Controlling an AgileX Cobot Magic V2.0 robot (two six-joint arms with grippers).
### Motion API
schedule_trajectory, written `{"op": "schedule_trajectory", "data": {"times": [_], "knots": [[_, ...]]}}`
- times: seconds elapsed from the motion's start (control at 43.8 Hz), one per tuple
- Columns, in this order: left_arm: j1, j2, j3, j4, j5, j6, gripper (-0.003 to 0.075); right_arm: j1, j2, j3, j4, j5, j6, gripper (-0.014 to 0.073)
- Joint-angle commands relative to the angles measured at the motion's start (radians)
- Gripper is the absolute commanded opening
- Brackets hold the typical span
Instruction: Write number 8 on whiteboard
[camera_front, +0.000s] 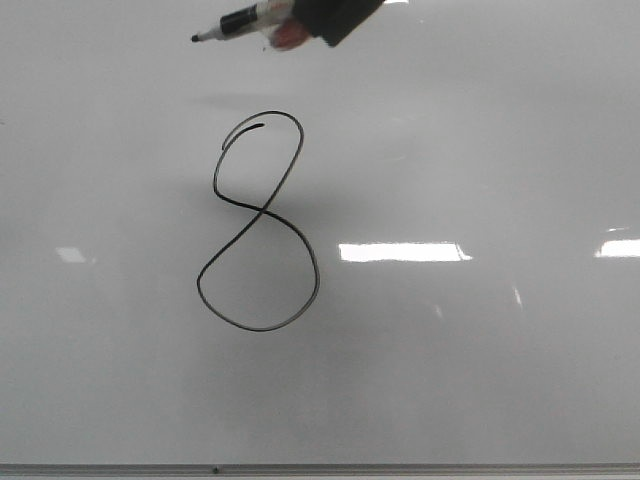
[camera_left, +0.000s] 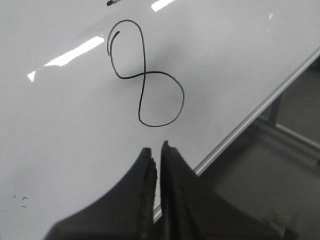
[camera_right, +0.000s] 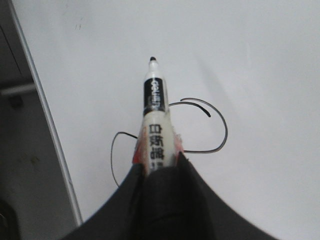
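Observation:
A black hand-drawn number 8 (camera_front: 258, 222) stands in the middle of the glossy whiteboard (camera_front: 480, 360). It also shows in the left wrist view (camera_left: 145, 74) and partly in the right wrist view (camera_right: 215, 125). My right gripper (camera_front: 300, 25) is at the top edge of the front view, shut on a white and black marker (camera_front: 240, 22) whose tip points left, lifted off the board above the 8's top. The marker shows in the right wrist view (camera_right: 155, 125). My left gripper (camera_left: 156, 149) is shut and empty, near the board's framed edge.
The board's thin grey frame edge (camera_front: 320, 468) runs along the near side and also shows in the left wrist view (camera_left: 260, 107) and the right wrist view (camera_right: 45, 110). Bright light reflections (camera_front: 400, 252) lie right of the 8. Dark floor lies beyond the edge.

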Motion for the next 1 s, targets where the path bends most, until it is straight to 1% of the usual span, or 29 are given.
{"op": "schedule_trajectory", "data": {"times": [0.0, 0.023, 0.069, 0.114, 0.137, 0.16, 0.228, 0.297, 0.365, 0.502, 0.708, 0.891, 0.982], "knots": [[0.002, 0.123, -0.133, 0.025, -0.018, 0.059, 0.0187, 0.042, -0.053, -0.031, -0.164, 0.01, -0.083, -0.0057], [0.002, 0.164, -0.17, 0.033, -0.007, 0.088, 0.0234, 0.054, -0.053, -0.031, -0.191, 0.017, -0.085, -0.0057], [0.002, 0.232, -0.233, 0.046, 0.017, 0.128, 0.036, 0.085, -0.054, -0.031, -0.239, 0.025, -0.085, -0.0057], [0.002, 0.295, -0.289, 0.048, 0.049, 0.178, 0.0447, 0.113, -0.055, -0.031, -0.261, 0.027, -0.085, -0.0057], [0.017, 0.329, -0.314, 0.048, 0.063, 0.204, 0.0468, 0.126, -0.056, -0.031, -0.261, 0.027, -0.085, -0.0057], [0.011, 0.344, -0.326, 0.048, 0.073, 0.212, 0.0475, 0.138, -0.057, -0.031, -0.261, 0.027, -0.085, -0.0057], [-0.034, 0.412, -0.364, 0.064, 0.07, 0.217, 0.0455, 0.185, -0.058, -0.031, -0.261, 0.026, -0.085, -0.0057], [-0.11, 0.453, -0.377, 0.132, 0.048, 0.214, 0.0426, 0.223, -0.058, -0.031, -0.261, 0.026, -0.084, -0.0057], [-0.18, 0.472, -0.377, 0.193, 0.025, 0.2, 0.0419, 0.25, -0.058, -0.031, -0.261, 0.023, -0.083, -0.0057], [-0.254, 0.472, -0.377, 0.198, -0.016, 0.198, 0.0419, 0.308, -0.058, -0.031, -0.261, 0.016, -0.083, -0.0057], [-0.281, 0.472, -0.377, 0.196, 0.022, 0.198, 0.041, 0.362, -0.058, -0.031, -0.261, -0.03, -0.083, -0.0057], [-0.281, 0.472, -0.377, 0.196, 0.034, 0.198, 0.0303, 0.397, -0.058, -0.031, -0.257, -0.059, -0.083, -0.0057], [-0.281, 0.472, -0.377, 0.196, 0.052, 0.198, 0.0267, 0.417, -0.058, -0.031, -0.257, -0.077, -0.083, -0.0057]]}}
